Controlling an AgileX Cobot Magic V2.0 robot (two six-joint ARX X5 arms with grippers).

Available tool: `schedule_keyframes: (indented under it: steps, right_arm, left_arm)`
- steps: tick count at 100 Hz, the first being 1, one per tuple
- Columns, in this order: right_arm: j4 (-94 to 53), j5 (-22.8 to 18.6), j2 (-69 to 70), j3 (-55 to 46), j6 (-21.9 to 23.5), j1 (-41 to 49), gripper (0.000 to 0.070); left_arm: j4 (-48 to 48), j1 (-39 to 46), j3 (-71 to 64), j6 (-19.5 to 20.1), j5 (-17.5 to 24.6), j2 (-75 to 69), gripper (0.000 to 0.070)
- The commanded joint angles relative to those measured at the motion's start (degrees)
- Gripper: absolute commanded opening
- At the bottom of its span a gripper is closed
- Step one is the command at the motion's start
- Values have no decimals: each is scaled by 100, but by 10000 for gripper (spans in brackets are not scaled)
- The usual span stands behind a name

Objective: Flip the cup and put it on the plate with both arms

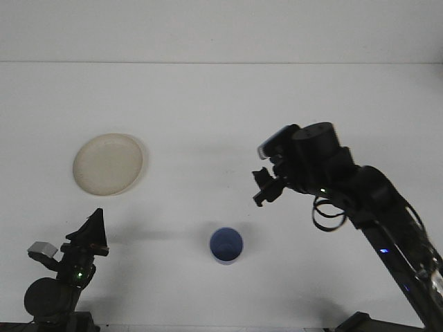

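The blue cup (226, 245) stands upright on the table, mouth up, near the front centre. Nothing touches it. My right gripper (262, 187) hangs above and to the right of the cup, well clear of it, open and empty. The cream plate (109, 163) lies flat at the left, with nothing on it. My left gripper (91, 234) sits low at the front left, below the plate and far left of the cup; it shows edge-on as a dark wedge.
The white table (228, 111) stretches back to a pale wall. The right arm's black links and cable (360, 200) slant down to the front right corner. The left arm's base (48, 297) sits at the front left edge.
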Motion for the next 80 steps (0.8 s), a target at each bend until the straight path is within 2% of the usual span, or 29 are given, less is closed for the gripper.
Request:
schedule_keyframes:
  steps: [1,6,12,32,46,51,62,66,70,80]
  right_arm:
    - [417,-15,-450,-446,46,-177,347]
    - [850,-11,-879,-970,107,-382,347]
    - [1390,2,-1425,-1674,221,-627,347]
    - [2933,4,-3121,-3952,470,-1226,347]
    - [3578,17,-3945,-5110,647,-1394,347]
    - [3672,28,-4142,-5412,688,-1429,347]
    - [3644,42,-4385,-5855,728,-1460,347]
    - [3611,39,-4422,-5952,728,-1460,347]
    - [3589,39,-4435,-6019,726,-1460,347]
    - [3532,39,-4444,-6081,723,-1460,347]
  left_arm:
    - [-219,-4,334,-46,280,138,14]
    - [-551,-4,643,66,439,343,14]
    - [-953,-4,1054,389,678,693,14]
    - [-2413,-70,2660,1845,1248,2422,14]
    - [-3469,-299,3738,2752,1600,3748,27]
    - [-3757,-433,4048,3014,1770,4170,102]
    - [-4262,-815,4614,3303,1853,4972,393]
    - [-4415,-984,4782,3375,1853,5222,473]
    - [-4581,-1158,4946,3453,1853,5462,512]
    - [-4955,-1626,5313,3648,1851,6022,515]
